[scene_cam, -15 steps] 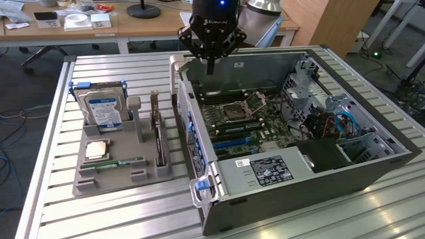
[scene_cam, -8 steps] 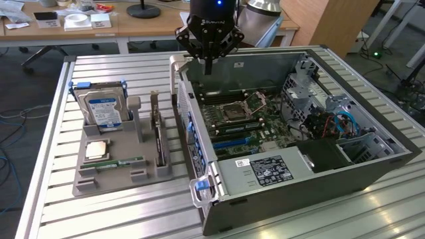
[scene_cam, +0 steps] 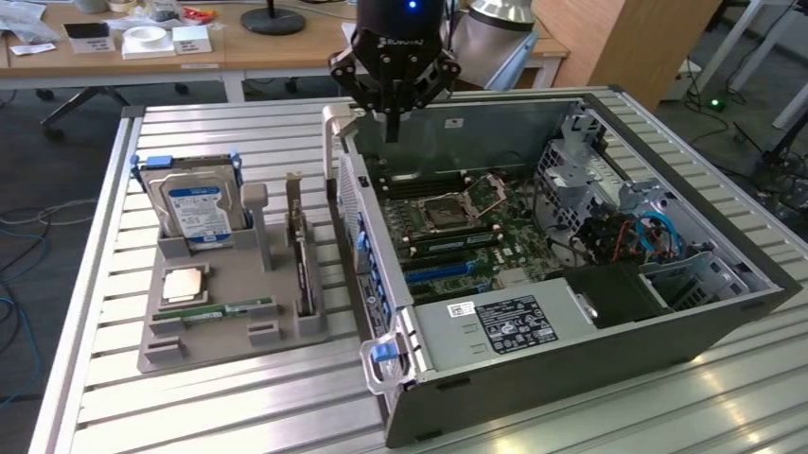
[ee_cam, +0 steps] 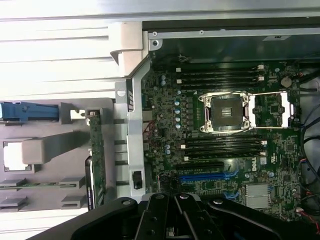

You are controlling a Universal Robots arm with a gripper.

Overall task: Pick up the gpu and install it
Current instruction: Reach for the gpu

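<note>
Pick-up not begun: the gripper [scene_cam: 393,130], jaws together and empty, is held above the case [scene_cam: 569,397]. The gpu [scene_cam: 303,270] is seated in its holder [scene_cam: 208,340] — parted jaws are judged necessary first.

Exterior oblique; wrist seemingly overhead; share motherboard [scene_cam: 461,227].

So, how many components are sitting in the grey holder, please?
4: the hard drive upright at its far end, the gpu on edge beside the case, the square chip lying flat, the memory stick just nearer the camera. Others may be hidden.
</note>
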